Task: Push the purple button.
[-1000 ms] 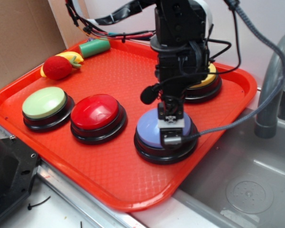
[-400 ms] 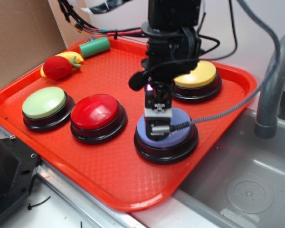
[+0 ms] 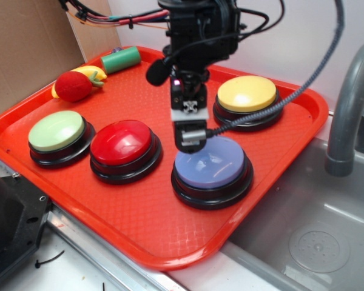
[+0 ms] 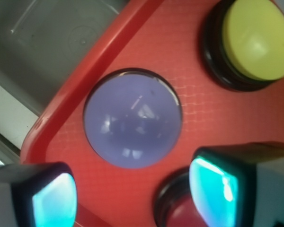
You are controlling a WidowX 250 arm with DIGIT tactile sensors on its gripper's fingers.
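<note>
My arm: black, descending from the top of the exterior view, wrist section pointing straight down, bundled cables and one grey braided cable trailing off it. My tool [image 3: 190, 140]: vertical, tip downward, hanging in the air with nothing held. Fingers: two, seen in the wrist view at the lower corners, one pad [image 4: 52, 198] to the left and one to the right, both lit cyan, set well apart with a wide gap between.
</note>
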